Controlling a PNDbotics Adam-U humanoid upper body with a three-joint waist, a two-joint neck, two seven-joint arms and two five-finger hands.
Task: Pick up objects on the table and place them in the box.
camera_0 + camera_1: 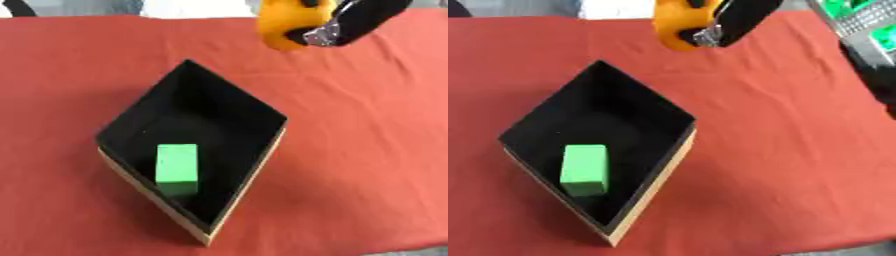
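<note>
A black-lined box [262, 107] sits on the red tablecloth, turned like a diamond. A green block [177, 169] lies inside it near the front corner. My right hand [354, 22] comes in from the upper right, its fingers curled round a rounded orange object [284, 22]. It holds that object in the air above the cloth, beyond the box's far right edge. My left hand shows in neither view.
The red tablecloth [367, 150] covers the table, with bare cloth to the right and left of the box. My right wrist, metal with green parts [864, 20], shows at the upper right of the right eye view.
</note>
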